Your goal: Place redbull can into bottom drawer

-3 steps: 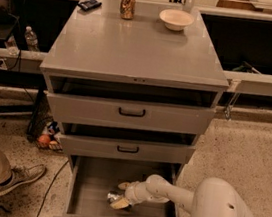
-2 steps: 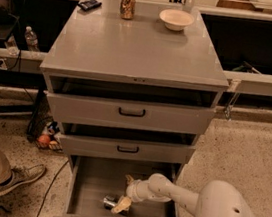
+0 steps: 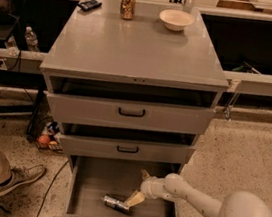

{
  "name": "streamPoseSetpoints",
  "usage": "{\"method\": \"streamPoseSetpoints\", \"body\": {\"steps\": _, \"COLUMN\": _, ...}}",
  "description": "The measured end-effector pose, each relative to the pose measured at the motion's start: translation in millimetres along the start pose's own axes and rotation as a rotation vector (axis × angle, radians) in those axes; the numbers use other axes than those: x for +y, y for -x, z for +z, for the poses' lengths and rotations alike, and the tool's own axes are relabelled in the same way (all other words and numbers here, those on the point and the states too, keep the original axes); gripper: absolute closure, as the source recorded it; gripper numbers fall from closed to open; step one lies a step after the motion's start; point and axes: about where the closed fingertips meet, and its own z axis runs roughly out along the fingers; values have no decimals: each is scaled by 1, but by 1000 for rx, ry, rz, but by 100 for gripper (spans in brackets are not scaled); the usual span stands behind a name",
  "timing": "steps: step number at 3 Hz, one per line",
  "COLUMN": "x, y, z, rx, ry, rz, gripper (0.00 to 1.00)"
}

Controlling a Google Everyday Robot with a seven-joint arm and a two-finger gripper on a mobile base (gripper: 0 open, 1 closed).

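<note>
Brown can [image 3: 126,2] and bowl [image 3: 175,20] stand on top, at 12 o'clock. In the bottom drawer [image 3: 96,181] the silver can [image 3: 115,203] lies released; the gripper [image 3: 139,187], fingers spread, has backed toward 3 o'clock.

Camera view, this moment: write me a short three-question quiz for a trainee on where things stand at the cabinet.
1. Fill in: on the cabinet top, to the right of the brown-gold patterned can, sits a pale ____.
2. True or false: the redbull can stands on the cabinet top.
3. Which drawer does the gripper reach into? A) top drawer B) middle drawer C) bottom drawer

Key
1. bowl.
2. False: it lies on its side on the floor of the bottom drawer, next to the gripper.
3. C; the gripper is inside it with its fingers spread open.
</note>
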Motion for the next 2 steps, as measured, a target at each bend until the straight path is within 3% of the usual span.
{"method": "streamPoseSetpoints", "body": {"steps": 1, "x": -27, "y": -31, "z": -67, "rx": 6, "ry": -114, "rz": 97, "gripper": 0}}
{"method": "streamPoseSetpoints", "body": {"steps": 2, "x": -41, "y": -58, "z": -114, "rx": 20, "ry": -195, "rz": 175, "gripper": 0}}
